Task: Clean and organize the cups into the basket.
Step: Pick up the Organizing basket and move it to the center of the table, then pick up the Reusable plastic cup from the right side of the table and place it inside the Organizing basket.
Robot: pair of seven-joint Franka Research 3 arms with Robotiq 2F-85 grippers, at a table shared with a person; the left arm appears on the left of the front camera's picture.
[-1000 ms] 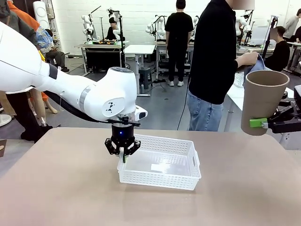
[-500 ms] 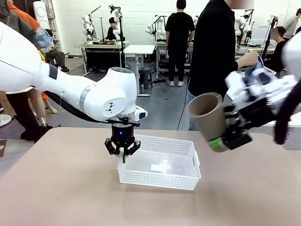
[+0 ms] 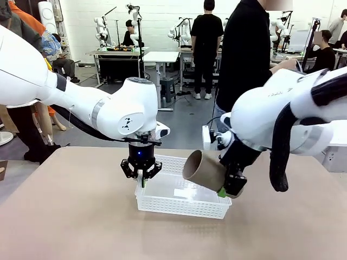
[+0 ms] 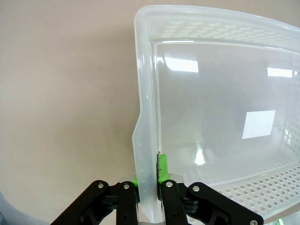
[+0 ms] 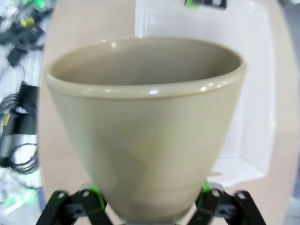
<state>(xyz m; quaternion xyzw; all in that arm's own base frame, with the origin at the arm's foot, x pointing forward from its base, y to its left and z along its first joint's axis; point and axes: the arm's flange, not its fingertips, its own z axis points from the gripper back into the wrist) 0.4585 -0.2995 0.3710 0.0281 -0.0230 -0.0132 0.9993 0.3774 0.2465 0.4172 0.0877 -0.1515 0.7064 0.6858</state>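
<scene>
Right arm [image 3: 271, 114] tilts cup [image 3: 203, 169]; over basket [image 3: 184, 207]?

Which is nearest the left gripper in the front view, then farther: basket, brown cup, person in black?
1. basket: left wall clamped in the left gripper.
2. brown cup: over the basket's right end.
3. person in black: beyond the table's far edge.

left arm [image 3: 81, 103]: white, rounded | left gripper [image 3: 142, 183]: black | pads [image 4: 162, 168]: green
</scene>
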